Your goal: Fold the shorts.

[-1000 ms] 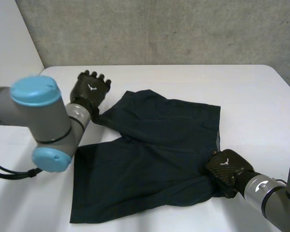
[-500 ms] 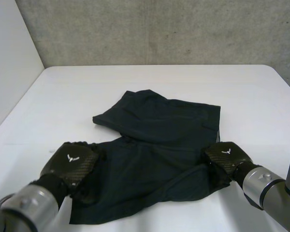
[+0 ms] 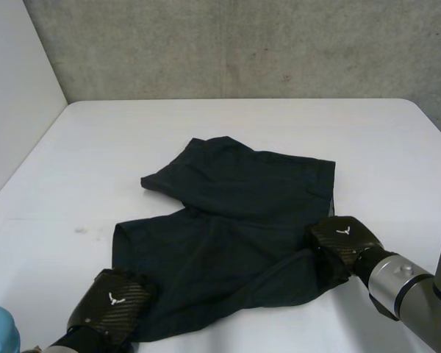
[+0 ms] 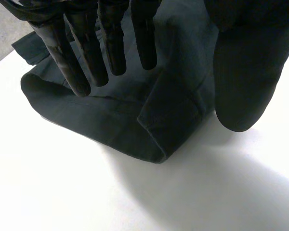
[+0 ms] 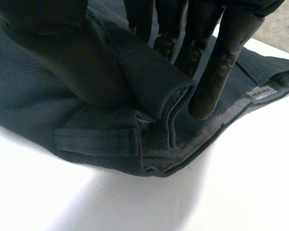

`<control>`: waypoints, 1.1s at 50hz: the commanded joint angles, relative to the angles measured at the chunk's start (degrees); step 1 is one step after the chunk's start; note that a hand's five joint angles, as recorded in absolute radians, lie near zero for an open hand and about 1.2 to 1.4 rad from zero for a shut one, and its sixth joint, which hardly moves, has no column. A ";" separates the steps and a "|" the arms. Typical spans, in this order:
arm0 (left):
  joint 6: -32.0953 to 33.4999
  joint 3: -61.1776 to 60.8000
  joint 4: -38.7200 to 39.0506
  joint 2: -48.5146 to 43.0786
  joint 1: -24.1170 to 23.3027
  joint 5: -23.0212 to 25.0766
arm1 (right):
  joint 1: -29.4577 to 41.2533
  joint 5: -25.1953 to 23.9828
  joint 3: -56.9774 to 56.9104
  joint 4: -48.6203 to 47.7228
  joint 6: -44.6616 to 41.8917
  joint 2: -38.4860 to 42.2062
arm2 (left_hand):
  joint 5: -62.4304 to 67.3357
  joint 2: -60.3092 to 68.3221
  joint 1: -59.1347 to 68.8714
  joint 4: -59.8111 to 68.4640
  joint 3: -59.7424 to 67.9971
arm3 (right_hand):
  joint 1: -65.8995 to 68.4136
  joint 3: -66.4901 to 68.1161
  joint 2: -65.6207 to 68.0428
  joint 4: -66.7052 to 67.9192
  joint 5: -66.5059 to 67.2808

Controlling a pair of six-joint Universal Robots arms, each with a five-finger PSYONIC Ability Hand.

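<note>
The dark shorts [image 3: 235, 220] lie spread in the middle of the white table [image 3: 279, 121]; one leg reaches to the far left, the other lies nearest me. My left hand [image 3: 110, 310] sits over the near-left hem corner. In its wrist view its fingers [image 4: 86, 53] hang straight above that folded corner [image 4: 151, 139], with the thumb [image 4: 241, 72] held apart beside it, gripping nothing. My right hand [image 3: 343, 243] is at the near-right waistband corner. There its fingers [image 5: 221, 48] and thumb pinch a raised fold of the waistband [image 5: 164, 91].
A grey concrete wall [image 3: 242, 44] stands behind the table and a white panel [image 3: 15, 95] along its left side. Bare tabletop surrounds the shorts. A small label [image 5: 262, 91] shows inside the waistband by my right fingertips.
My left arm has swung back from the far-left leg to the shorts' near-left corner. My right hand keeps its pinch on the waistband, shifted slightly.
</note>
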 commanded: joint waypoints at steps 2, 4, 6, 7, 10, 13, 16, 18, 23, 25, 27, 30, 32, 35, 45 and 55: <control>-0.03 0.10 1.75 -0.31 0.00 0.07 | -0.31 0.14 -0.21 3.76 -1.07 -4.10 | 9.07 9.45 10.24 9.11 9.50 | 24.11 11.95 12.41 11.65 12.65; -0.03 0.28 2.45 -0.40 0.00 0.07 | -0.31 -0.04 -0.47 5.34 -1.34 -4.90 | 11.93 12.31 13.10 11.97 12.36 | 24.11 11.95 12.41 11.65 12.65; 0.06 0.28 2.89 -0.40 0.00 -0.02 | -0.40 -0.30 -0.56 7.27 -1.78 -5.52 | 14.28 14.66 15.45 14.32 14.71 | 24.11 11.95 12.41 11.65 12.65; 0.06 0.37 3.42 -0.40 0.00 -0.02 | -0.40 -0.31 -0.65 7.89 -2.04 -5.69 | 17.79 18.17 18.96 17.83 18.22 | 24.11 11.95 12.41 11.65 12.65; 0.06 0.63 3.86 -0.05 0.00 -0.02 | -1.01 -0.22 -0.91 11.14 -5.46 -6.66 | 28.05 28.43 29.22 28.09 28.48 | 24.11 11.95 12.41 11.65 12.65; 0.06 0.63 3.86 0.31 -0.09 -0.02 | -1.54 -0.22 -0.91 14.91 -8.97 -8.41 | 32.95 33.33 34.12 32.99 33.38 | 24.11 11.95 12.41 11.65 12.65; 0.06 0.72 3.77 1.01 -0.27 -0.11 | -1.98 -0.22 -0.91 18.44 -11.35 -9.30 | 40.51 40.89 41.68 40.55 40.94 | 24.11 11.95 12.41 11.65 12.65; 0.15 0.72 3.69 1.88 -0.70 -0.11 | -2.59 -0.74 -0.82 21.25 -13.03 -10.70 | 49.72 50.10 50.89 49.76 50.15 | 24.11 11.95 12.41 11.65 12.65; 2.08 1.33 1.15 4.96 -1.67 -0.19 | -4.00 -0.66 -0.56 24.33 -15.05 -14.13 | 53.13 53.51 54.30 53.17 53.56 | 24.11 11.95 12.41 11.65 12.65; 3.48 1.95 -0.96 6.89 -2.11 -0.19 | -4.09 -0.66 -0.56 26.08 -16.71 -15.88 | 53.13 53.51 54.30 53.17 53.56 | 24.11 11.95 12.41 11.65 12.65; 5.07 3.17 -4.91 10.49 -2.46 -0.19 | -4.26 -0.57 -0.56 28.28 -18.65 -17.47 | 53.13 53.51 54.30 53.17 53.56 | 24.11 11.95 12.41 11.65 12.65; 6.65 4.67 -11.39 14.96 -2.64 -0.19 | -5.67 -0.57 -0.65 34.78 -24.79 -21.07 | 53.13 53.51 54.30 53.17 53.56 | 24.11 11.95 12.41 11.65 12.65; 7.44 5.55 -15.80 16.65 -2.73 -0.19 | -6.98 -0.57 -0.47 38.21 -28.83 -22.48 | 53.13 53.51 54.30 53.17 53.56 | 24.11 11.95 12.41 11.65 12.65; 8.58 7.31 -23.98 19.20 -2.81 0.24 | -9.53 -0.57 0.23 44.89 -36.74 -24.59 | 53.13 53.51 54.30 53.17 53.56 | 24.11 11.95 12.41 11.65 12.65; 8.94 13.89 -19.29 10.36 -2.81 0.07 | -12.96 -5.49 -1.70 44.74 -40.29 -23.54 | 53.13 53.51 54.30 53.17 53.56 | 24.11 11.95 12.41 11.65 12.65; 8.76 33.74 -3.62 -14.26 -2.46 -0.37 | -11.91 -3.30 -13.47 32.34 -25.96 -10.10 | 53.13 53.51 54.30 53.17 53.56 | 24.11 11.95 12.41 11.65 12.65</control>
